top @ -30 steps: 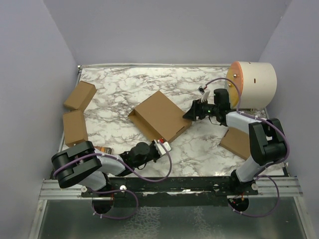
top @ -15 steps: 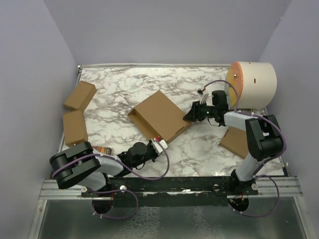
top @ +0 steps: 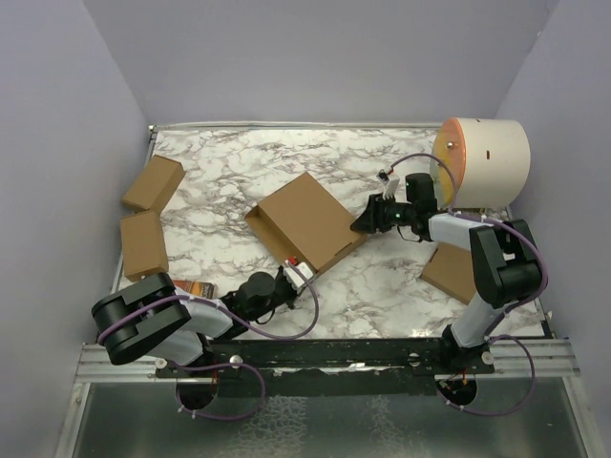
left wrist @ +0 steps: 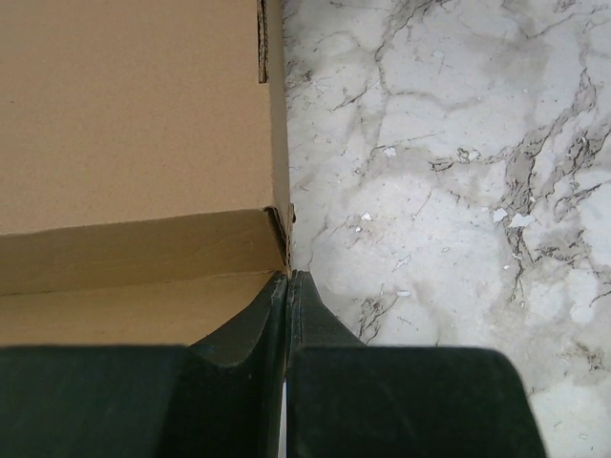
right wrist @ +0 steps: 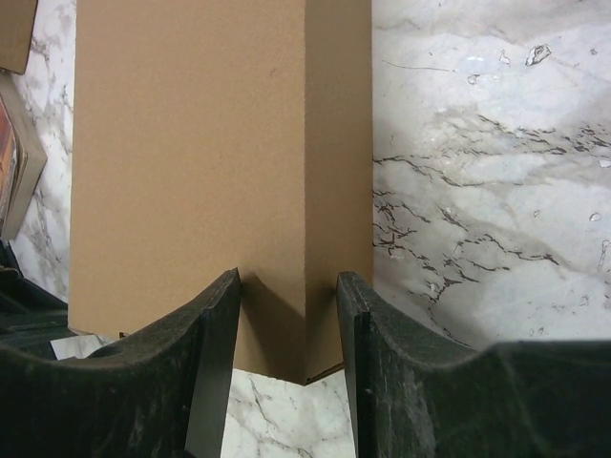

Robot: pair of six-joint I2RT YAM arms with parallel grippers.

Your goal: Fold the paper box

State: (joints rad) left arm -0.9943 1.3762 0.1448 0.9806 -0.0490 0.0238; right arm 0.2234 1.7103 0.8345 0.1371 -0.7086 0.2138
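The box (top: 310, 224) sits between both hands: the right hand (right wrist: 286, 283) pinches its right corner, the closed left hand (left wrist: 289, 279) touches its near corner.

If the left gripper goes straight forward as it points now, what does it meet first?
The paper box. The left gripper, shut, is right at its corner, though it might slip past alongside.

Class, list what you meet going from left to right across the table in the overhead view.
small cardboard box → paper box → right gripper → cream cylinder
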